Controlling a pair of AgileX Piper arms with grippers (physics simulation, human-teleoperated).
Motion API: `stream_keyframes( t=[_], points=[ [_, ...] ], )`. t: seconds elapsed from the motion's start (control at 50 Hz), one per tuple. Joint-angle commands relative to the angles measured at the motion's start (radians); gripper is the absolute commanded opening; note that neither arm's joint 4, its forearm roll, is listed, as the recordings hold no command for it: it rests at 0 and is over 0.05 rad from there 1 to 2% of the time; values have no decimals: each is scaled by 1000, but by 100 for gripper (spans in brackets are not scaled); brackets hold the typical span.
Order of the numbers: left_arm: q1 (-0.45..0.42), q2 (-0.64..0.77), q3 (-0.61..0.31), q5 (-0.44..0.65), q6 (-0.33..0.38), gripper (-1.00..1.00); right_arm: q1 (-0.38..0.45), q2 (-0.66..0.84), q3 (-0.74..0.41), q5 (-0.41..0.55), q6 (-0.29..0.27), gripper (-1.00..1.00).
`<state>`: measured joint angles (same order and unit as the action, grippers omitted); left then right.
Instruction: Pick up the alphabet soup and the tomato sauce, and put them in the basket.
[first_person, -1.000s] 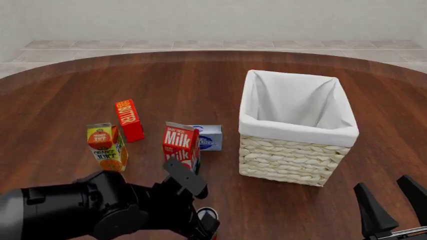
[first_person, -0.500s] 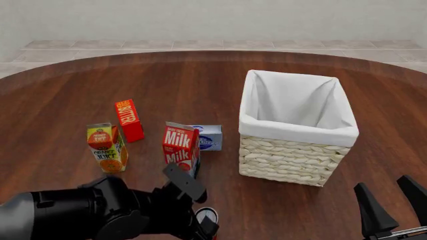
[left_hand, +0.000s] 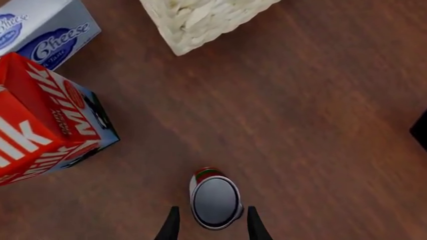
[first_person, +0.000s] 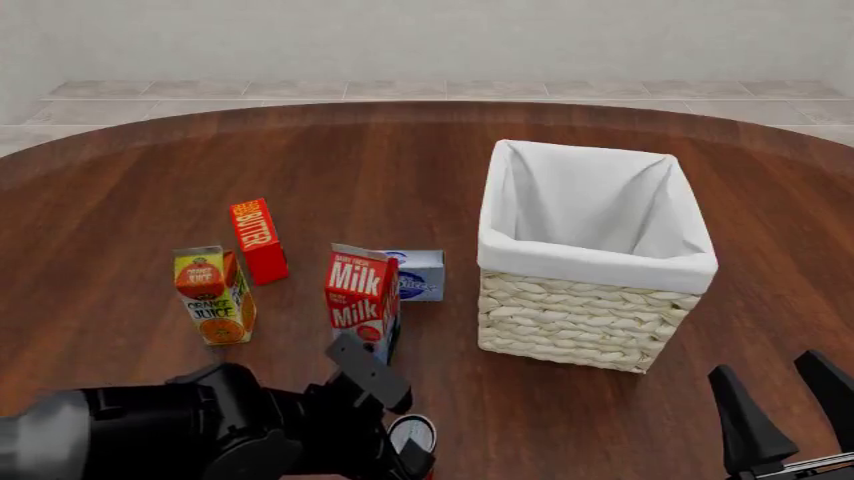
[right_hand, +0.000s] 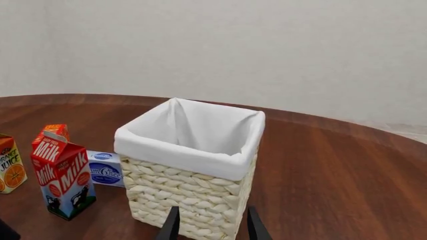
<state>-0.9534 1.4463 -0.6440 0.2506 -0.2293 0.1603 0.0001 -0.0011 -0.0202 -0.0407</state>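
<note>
The tomato sauce (left_hand: 215, 199) stands upright on the table (first_person: 400, 170) near its front edge, just in front of the milk carton (first_person: 362, 299) and left of the basket (first_person: 587, 262), with the left gripper (left_hand: 212, 227) poised above it, jaws apart and one fingertip on either side of the can's silvery top. The cheese box (first_person: 416, 274) lies behind the milk carton, touching or nearly touching it. At the lower right of the front view the right gripper (first_person: 787, 398) hangs with its jaws spread, holding nothing.
</note>
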Motion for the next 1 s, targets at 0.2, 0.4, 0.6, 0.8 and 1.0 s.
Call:
stream_keyframes(
  t=[0.2, 0.4, 0.6, 0.8, 1.0],
  points=[
    [14, 37, 11, -37, 8, 100, 0, 0, 0, -1, 2, 100],
    [5, 59, 28, -73, -9, 100, -2, 0, 0, -1, 3, 100],
    [-9, 71, 32, -96, -21, 100, -4, 0, 0, -1, 3, 100],
    [-17, 75, 48, -120, -32, 100, -3, 0, 0, -1, 1, 100],
    [27, 57, 11, -84, 28, -100, 0, 0, 0, 0, 0, 100]
  ],
)
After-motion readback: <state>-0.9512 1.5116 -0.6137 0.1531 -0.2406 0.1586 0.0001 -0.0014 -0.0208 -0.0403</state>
